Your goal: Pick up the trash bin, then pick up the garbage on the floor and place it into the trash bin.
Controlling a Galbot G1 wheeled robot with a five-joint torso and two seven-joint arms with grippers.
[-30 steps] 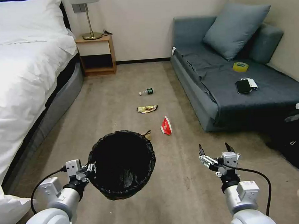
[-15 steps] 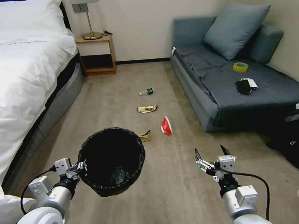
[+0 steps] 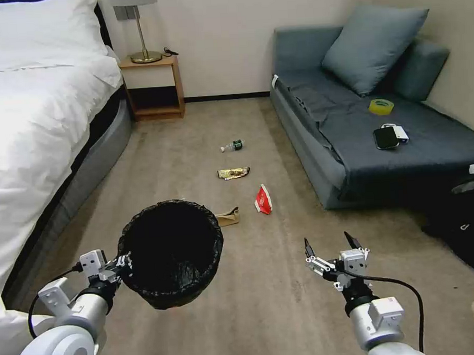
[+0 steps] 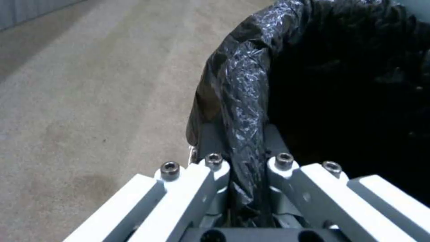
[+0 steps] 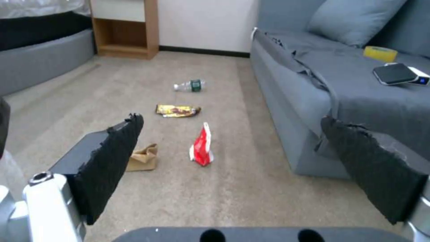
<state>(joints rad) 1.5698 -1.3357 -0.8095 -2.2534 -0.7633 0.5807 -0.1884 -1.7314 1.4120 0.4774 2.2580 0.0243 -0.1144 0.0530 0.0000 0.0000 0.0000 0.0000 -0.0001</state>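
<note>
left gripper (image 3: 126,261) clenched on the bin (image 3: 170,253) rim, fingers (image 4: 215,168) pinching the black liner, bin held off the carpet. right gripper (image 3: 329,244) spread wide, holding nothing, over bare carpet right of the bin. garbage ahead in the lane between bed (image 3: 33,130) and sofa (image 3: 383,138): paper bag (image 3: 228,216) just beyond the bin rim, red packet (image 3: 263,199) beside it, wrapper (image 3: 233,172) then bottle (image 3: 231,145) farther on.

Floor (image 3: 286,302): tan carpet.
On it: brown paper bag (image 3: 229,216), red packet (image 3: 263,199), gold wrapper (image 3: 233,173), small bottle (image 3: 231,145).
</note>
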